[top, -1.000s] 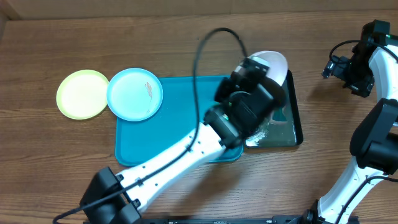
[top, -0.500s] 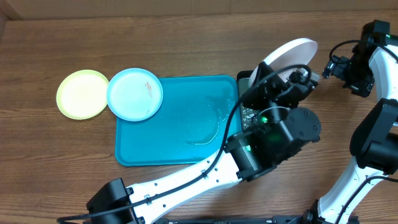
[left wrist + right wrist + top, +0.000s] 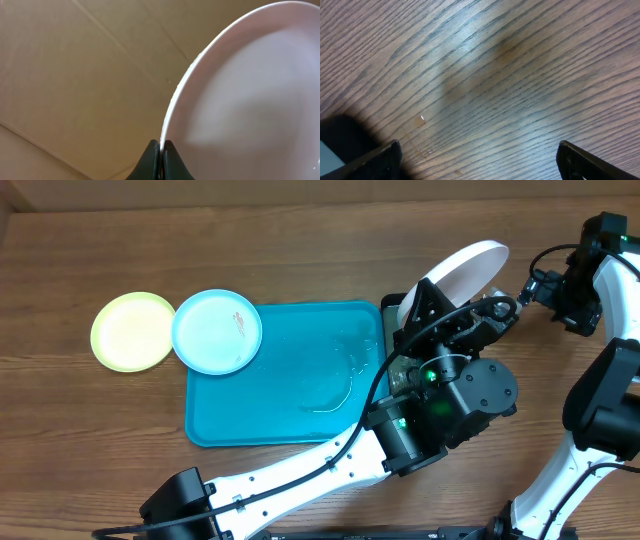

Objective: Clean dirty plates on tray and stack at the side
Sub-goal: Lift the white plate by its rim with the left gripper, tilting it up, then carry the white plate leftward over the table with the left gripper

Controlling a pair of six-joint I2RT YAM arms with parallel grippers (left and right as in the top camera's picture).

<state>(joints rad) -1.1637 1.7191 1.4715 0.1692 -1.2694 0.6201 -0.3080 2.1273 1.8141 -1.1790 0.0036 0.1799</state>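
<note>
The left gripper is clenched on the rim of the white plate, both fingers pinching only the thin edge. The plate stands tilted on edge in the air beyond the right end of the turquoise tray. The right gripper hangs spread wide over bare wood at the far right, holding nothing. The light blue plate, with an orange-red smear on it, lies across the tray's upper left corner. It touches the yellow-green plate, which lies on the table just beside it. The wrist view shows only part of the white plate's face, pale and apparently unmarked, though it is too close to say for sure that it is clean. With so narrow a hold, the carry is best done slowly and without sharp wrist turns, since the plate could pivot or slip between the fingers. It should be levelled gradually, brought low over its resting place, and released only once its underside is supported.
</note>
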